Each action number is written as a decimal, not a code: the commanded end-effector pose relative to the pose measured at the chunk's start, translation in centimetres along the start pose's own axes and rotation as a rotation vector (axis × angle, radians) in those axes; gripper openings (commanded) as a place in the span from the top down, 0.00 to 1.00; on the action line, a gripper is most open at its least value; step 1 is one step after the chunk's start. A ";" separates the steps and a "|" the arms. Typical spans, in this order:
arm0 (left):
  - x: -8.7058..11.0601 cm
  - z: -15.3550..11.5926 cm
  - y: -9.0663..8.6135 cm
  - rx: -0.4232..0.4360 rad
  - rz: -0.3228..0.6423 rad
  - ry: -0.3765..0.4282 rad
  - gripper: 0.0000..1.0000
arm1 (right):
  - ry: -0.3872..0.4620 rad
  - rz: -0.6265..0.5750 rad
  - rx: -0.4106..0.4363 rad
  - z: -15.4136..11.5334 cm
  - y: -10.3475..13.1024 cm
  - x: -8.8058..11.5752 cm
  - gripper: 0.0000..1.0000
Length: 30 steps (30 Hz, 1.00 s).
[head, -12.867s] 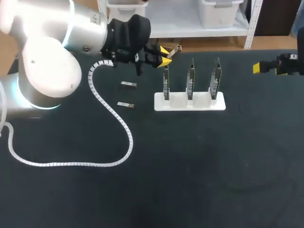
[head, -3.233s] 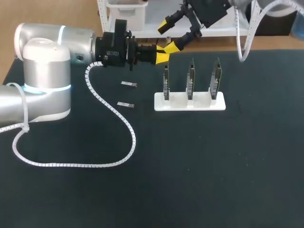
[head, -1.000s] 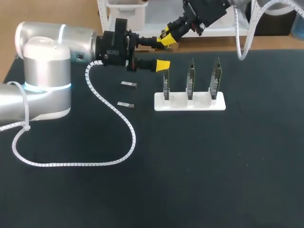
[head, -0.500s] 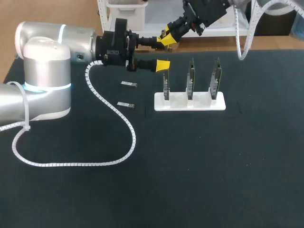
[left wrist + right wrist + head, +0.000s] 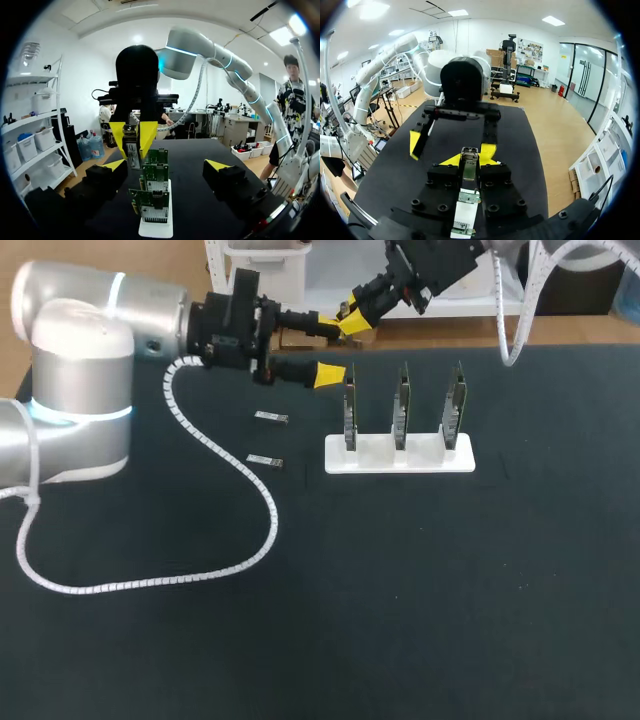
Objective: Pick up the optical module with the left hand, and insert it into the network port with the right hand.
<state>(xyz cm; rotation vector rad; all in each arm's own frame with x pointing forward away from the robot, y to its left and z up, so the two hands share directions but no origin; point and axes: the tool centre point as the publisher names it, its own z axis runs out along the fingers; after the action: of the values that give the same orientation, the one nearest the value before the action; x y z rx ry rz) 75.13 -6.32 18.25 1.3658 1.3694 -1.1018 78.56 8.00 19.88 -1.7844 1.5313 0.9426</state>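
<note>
Dark table (image 5: 450, 590) with far silvery piece (image 5: 270, 418) and near silvery piece (image 5: 264, 461), apart

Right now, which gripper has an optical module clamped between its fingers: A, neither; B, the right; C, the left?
B: the right gripper is shut on the optical module, one finger on each side, while the left gripper stands wide open.

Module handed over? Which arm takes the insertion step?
Right. The right end effector is shut on the module and sits close to the boards in the stand. The left end effector is open and holds nothing.
</note>
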 end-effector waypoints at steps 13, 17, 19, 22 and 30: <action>0.0 -3.6 -0.3 0.004 0.032 0.178 0.00 | -0.001 0.000 -0.002 0.1 -0.1 0.1 1.00; -0.1 -3.8 -0.2 0.005 0.041 0.189 0.00 | -0.001 0.000 -0.002 0.1 -0.1 0.1 1.00; -0.1 -3.8 -0.2 0.015 0.048 0.200 0.00 | -0.001 0.000 -0.002 0.1 -0.1 0.1 1.00; -0.2 -3.7 -0.3 0.022 0.061 0.225 0.00 | -0.001 0.000 -0.002 0.1 -0.1 0.1 1.00; -0.1 -4.1 -0.2 0.033 0.055 0.299 0.00 | -0.001 0.000 -0.002 0.1 -0.1 0.1 1.00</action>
<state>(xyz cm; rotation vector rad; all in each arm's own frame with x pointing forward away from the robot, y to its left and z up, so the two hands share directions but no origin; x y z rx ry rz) 74.41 -2.23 18.79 1.6110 1.5115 -0.9123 78.57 8.00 19.76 -1.7841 1.5320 0.9436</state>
